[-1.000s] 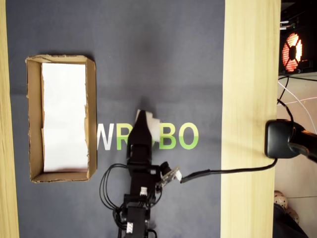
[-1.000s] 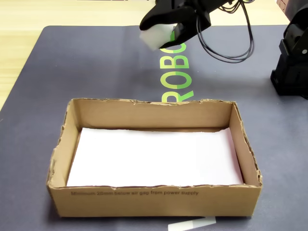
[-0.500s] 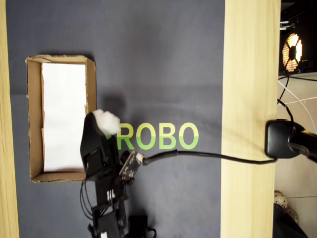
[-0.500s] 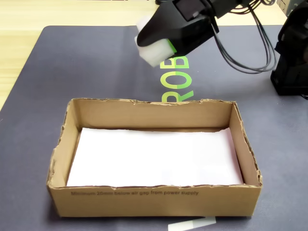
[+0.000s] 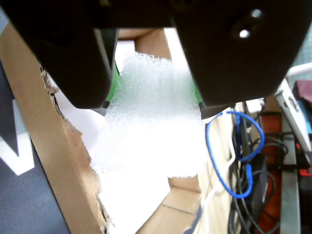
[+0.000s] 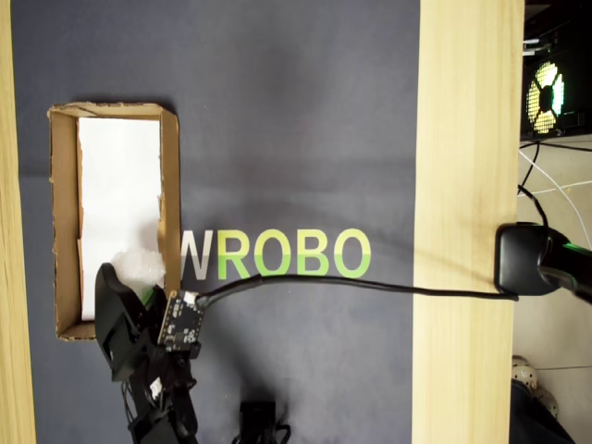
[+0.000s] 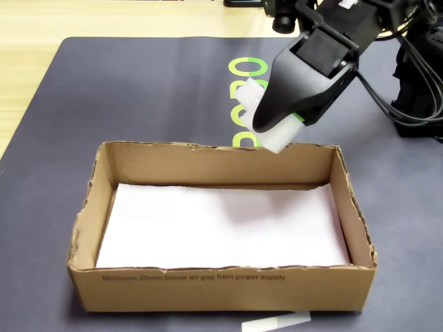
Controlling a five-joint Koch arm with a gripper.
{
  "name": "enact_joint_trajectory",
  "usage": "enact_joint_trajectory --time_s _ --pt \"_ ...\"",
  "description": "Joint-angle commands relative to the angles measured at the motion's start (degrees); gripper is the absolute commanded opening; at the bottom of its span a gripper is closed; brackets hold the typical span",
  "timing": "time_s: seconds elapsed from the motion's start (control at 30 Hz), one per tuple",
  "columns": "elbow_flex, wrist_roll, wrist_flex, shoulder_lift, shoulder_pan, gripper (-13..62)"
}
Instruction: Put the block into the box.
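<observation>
**Foam block carried over the near corner of the cardboard box, before release**

Wrist view. The jaws of the gripper (image 5: 152, 100) are clenched on the block (image 5: 153, 122), one dark finger at each side of its upper half. The lower half hangs free below them, so the block can drop clear once the grip loosens. Behind the block lie the torn wall of the box (image 5: 63, 161) and its white paper lining (image 5: 129, 204), which places the load above the box interior rather than above the mat.

Overhead view. The block (image 6: 141, 268) sits over the box (image 6: 63, 213) at the end nearest the arm, just inside the long wall that faces the green lettering (image 6: 277, 254). The gripper (image 6: 139, 282) reaches in from that end; the far end of the box is uncovered.

Fixed view. The block (image 7: 266, 124) hangs above the rear wall of the box (image 7: 221, 280), apart from the paper lining (image 7: 221, 225) and not touching the cardboard. This height is judged to keep the block clear of the ragged rim. The gripper (image 7: 273, 131) tilts downward toward the box floor. The box rests on a dark mat (image 7: 104, 90) on the desk (image 7: 69, 17).
</observation>
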State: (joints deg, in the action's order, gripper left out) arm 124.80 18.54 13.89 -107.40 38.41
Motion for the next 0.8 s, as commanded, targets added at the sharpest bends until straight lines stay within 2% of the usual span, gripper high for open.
enact_joint_trajectory --time_s 0.0,0.23,0.27,0.3,0.5,0.57,0.77 --pt "-5.36 6.42 -0.79 -2.55 2.46 -5.0" --pt "-3.08 4.92 -0.88 -4.66 8.26 -4.4" --pt "-2.72 5.36 0.44 -4.75 7.82 6.5" --pt "-2.72 5.71 0.53 -4.66 7.38 11.3" --pt "-2.9 5.98 2.72 -4.75 5.45 27.8" --pt "-3.52 6.06 2.64 -4.04 4.83 32.3" --pt "-3.52 5.98 2.46 -4.04 4.22 34.0"
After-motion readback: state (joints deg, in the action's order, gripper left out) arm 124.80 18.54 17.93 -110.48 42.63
